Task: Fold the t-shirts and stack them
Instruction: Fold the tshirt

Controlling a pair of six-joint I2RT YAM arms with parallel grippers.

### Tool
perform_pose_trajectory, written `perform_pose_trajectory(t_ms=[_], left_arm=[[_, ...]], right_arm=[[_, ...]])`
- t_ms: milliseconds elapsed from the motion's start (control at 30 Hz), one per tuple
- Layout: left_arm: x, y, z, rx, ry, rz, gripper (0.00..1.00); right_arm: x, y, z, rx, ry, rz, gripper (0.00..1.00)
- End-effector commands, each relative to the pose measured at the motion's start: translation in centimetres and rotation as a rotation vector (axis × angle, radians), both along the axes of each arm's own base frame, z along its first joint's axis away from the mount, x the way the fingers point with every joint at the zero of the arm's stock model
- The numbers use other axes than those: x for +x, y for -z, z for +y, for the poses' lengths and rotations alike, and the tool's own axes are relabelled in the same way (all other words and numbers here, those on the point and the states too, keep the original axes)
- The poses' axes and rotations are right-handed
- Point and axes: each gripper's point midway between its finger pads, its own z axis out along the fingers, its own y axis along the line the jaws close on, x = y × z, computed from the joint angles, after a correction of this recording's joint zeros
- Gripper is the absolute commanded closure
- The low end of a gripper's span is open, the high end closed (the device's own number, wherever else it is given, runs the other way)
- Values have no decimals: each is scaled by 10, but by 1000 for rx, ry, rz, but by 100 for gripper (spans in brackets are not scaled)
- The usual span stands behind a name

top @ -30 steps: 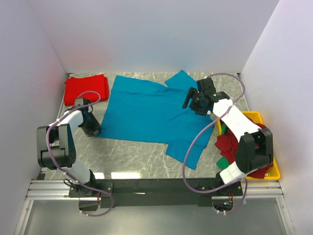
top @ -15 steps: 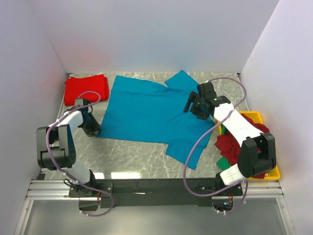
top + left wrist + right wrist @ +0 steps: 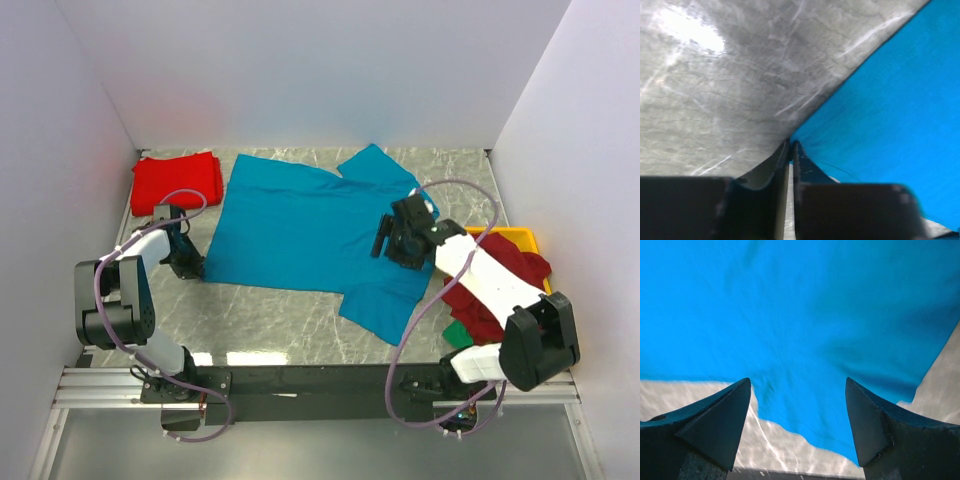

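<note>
First, red t-shirt (image 3: 177,181): we see it folded into a flat rectangle at the far-left corner of the tabletop (image 3: 280,315), well apart from the arms' bases.
Left claw (image 3: 190,265): low on the tabletop at the near-left corner of the teal t-shirt (image 3: 300,225); in the left wrist view (image 3: 790,150) we see its two fingers pressed together, with the corner of the cloth (image 3: 890,100) pinched between them.
Teal t-shirt: spread flat across the middle of the tabletop, one sleeve pointing to the far side and the other to the near side.
Right claw (image 3: 383,238): above the right part of the teal t-shirt, between the two sleeves; in the right wrist view (image 3: 797,382) we see its fingers wide apart, holding nothing, with blue cloth (image 3: 815,315) filling the gap.
Yellow tray (image 3: 522,236): at the right edge of the tabletop, partly hidden by the right arm.
Maroon t-shirts (image 3: 468,303): heaped unfolded in the tray, spilling over its left rim.
Green t-shirt (image 3: 456,332): a small patch showing under the maroon heap at its near side.
</note>
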Motion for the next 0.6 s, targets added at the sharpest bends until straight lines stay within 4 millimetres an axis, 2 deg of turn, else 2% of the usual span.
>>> perform_pose_trajectory(t_ms=[0,33,100,333,567], left_arm=[[-4,7,-5,-28,26,3,94],[-3,7,-6,-31,24,-1,97],[-5,8,-8,-42,25,-4,99],[-7,7,-12,-63,36,-17,99],[-11,6,-14,-74,35,-28,99]], right_arm=[[-33,9,6,-11,-12,30,18],[-41,13,7,-6,-16,43,18],[-71,36,8,4,-5,104,18],[-128,59,10,41,0,181,26],[-165,78,0,31,70,259,29]])
